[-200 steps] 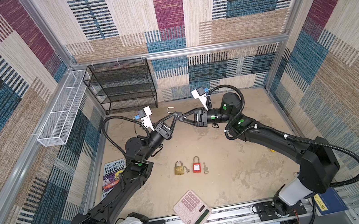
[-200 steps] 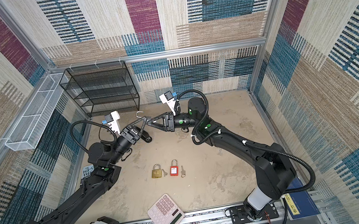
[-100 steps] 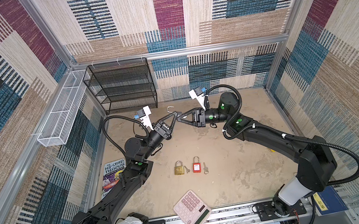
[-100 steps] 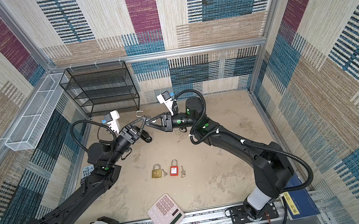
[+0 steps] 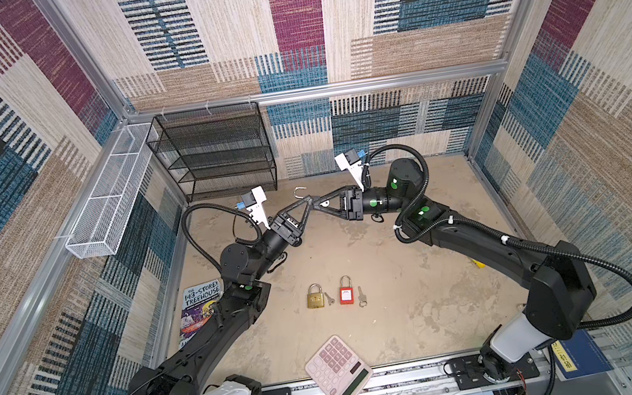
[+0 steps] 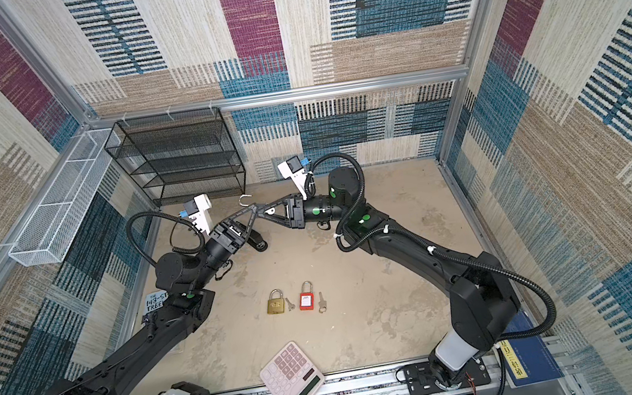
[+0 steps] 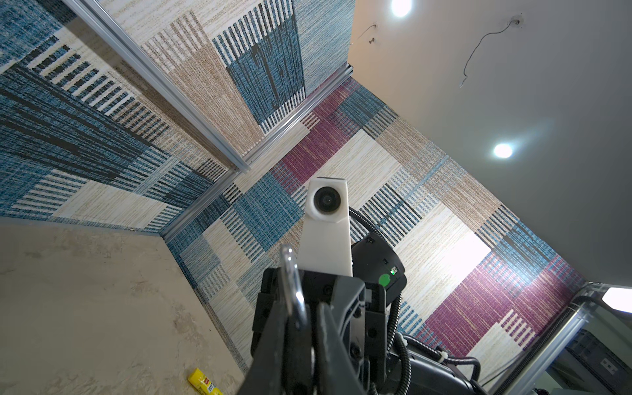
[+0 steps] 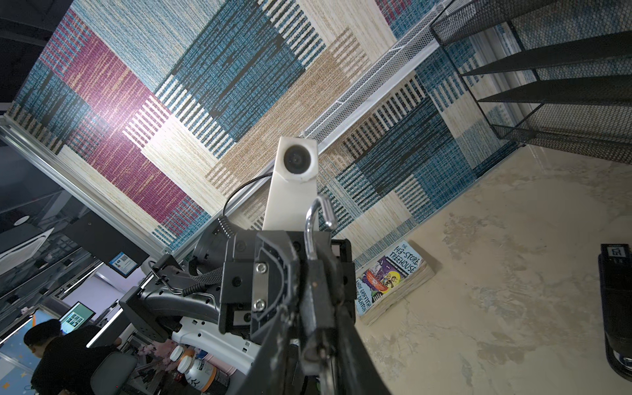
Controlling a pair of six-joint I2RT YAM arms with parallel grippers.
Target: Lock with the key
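Little has shifted over the last second: our right wrist has nudged slightly toward the left arm, and both hands still meet tip to tip in the air over the back of the counter point(image 5: 404, 299). Our left hand point(image 5: 304, 205) is clenched on the padlock point(image 7: 290, 277). Its shackle point(image 8: 308, 229) stands up out of the grip, hooked open with its free end clear of the body. Our right hand point(image 5: 318, 199) presses in from the opposite side. We cannot tell whether it is clenched on a key or merely touching the lock, because the tips hide that spot.

The coming move, as we judge it, turns on this: the shackle's long axis runs crosswise to the line between our two hands, so the lock lies straight ahead of the right hand's tips. Two other locks, a brass padlock point(image 5: 314, 296) and a red padlock point(image 5: 346, 293), lie flat on the counter well apart from both hands.
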